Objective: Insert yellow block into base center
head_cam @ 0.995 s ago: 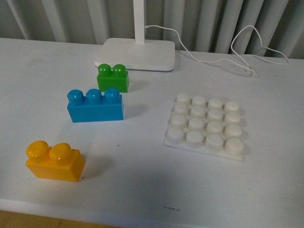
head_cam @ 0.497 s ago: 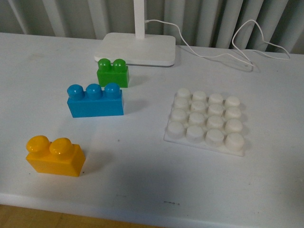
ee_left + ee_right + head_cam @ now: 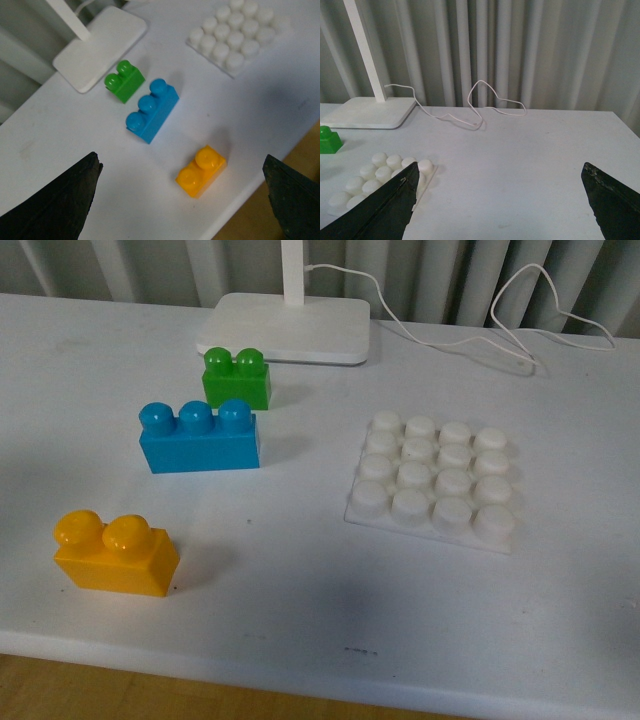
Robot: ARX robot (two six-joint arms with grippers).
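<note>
The yellow block [image 3: 115, 553] sits at the near left of the white table, studs up. The left wrist view shows it [image 3: 201, 171] from well above, between my open left gripper's [image 3: 182, 200] black fingertips [image 3: 60, 205]. The base [image 3: 433, 481], a white studded plate, lies flat to the right of the bricks and holds nothing; it also shows in the left wrist view [image 3: 235, 37]. My right gripper [image 3: 500, 205] is open and empty over bare table, with the base's edge [image 3: 375, 180] beside one fingertip. Neither arm shows in the front view.
A blue three-stud brick [image 3: 199, 438] and a green two-stud brick [image 3: 237, 378] stand behind the yellow block. A white lamp foot [image 3: 285, 327] with its post and a looping white cable [image 3: 480, 330] lie at the back. The table's front edge runs just beyond the yellow block.
Things in the front view have shifted slightly up the picture between frames. The bricks and the base keep their places relative to one another.
</note>
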